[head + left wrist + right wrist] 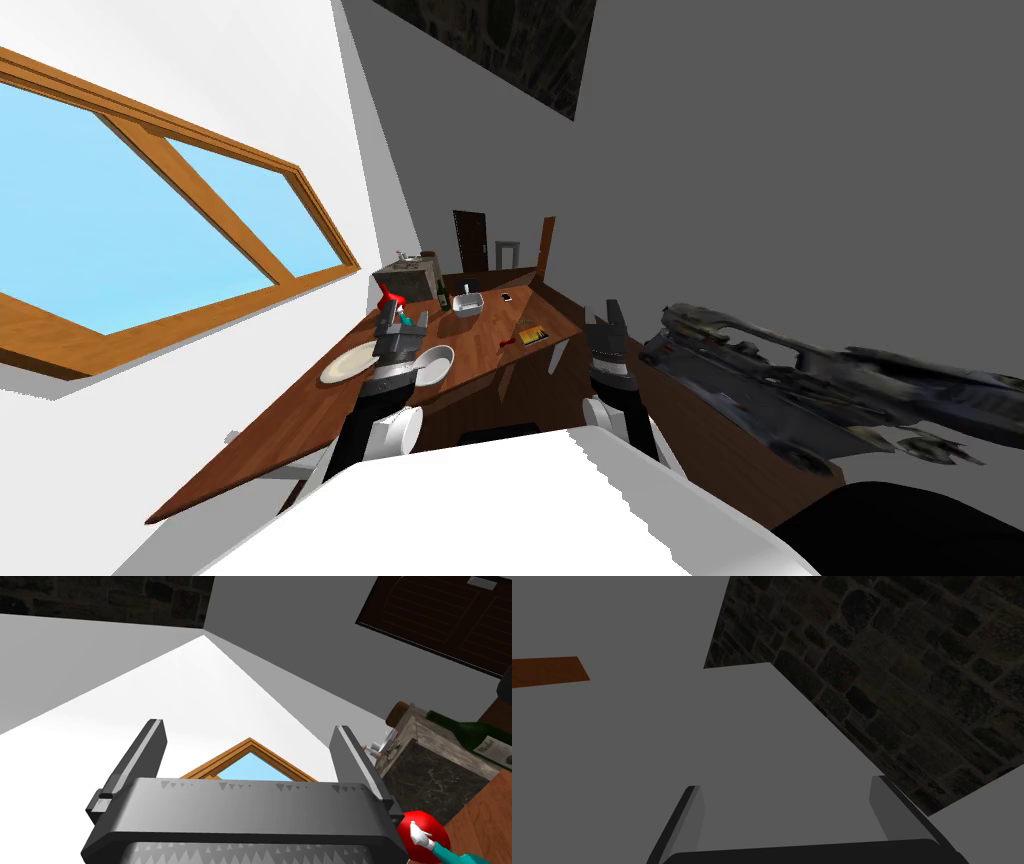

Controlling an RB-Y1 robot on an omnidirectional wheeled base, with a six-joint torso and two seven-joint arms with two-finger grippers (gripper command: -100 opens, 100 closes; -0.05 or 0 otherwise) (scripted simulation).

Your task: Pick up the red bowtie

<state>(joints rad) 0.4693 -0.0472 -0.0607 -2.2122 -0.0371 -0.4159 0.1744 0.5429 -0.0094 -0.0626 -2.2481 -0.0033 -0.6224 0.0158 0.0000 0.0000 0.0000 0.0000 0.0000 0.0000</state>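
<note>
A small red thing (pixel 506 342), perhaps the bowtie, lies on the brown table (pixel 290 425) beside a flat book (pixel 533 334). A larger red shape (pixel 388 296) with a teal part stands near the table's left edge. In the left wrist view it is a red rounded thing (pixel 425 831) with a white hand and a teal arm. My left gripper (pixel 402 322) hovers over the table just short of it, open (pixel 247 741), nothing between its fingers. My right gripper (pixel 606 318) is raised past the table's right edge, open (pixel 784 796) and empty.
Two white plates (pixel 347 365) (pixel 434 366) lie under the left forearm. A white bowl (pixel 467 303), a green bottle (pixel 470 738) and a stone-patterned box (pixel 425 773) stand further back. A dark tangled object (pixel 800 370) lies on the right. A window (pixel 150 230) lines the left wall.
</note>
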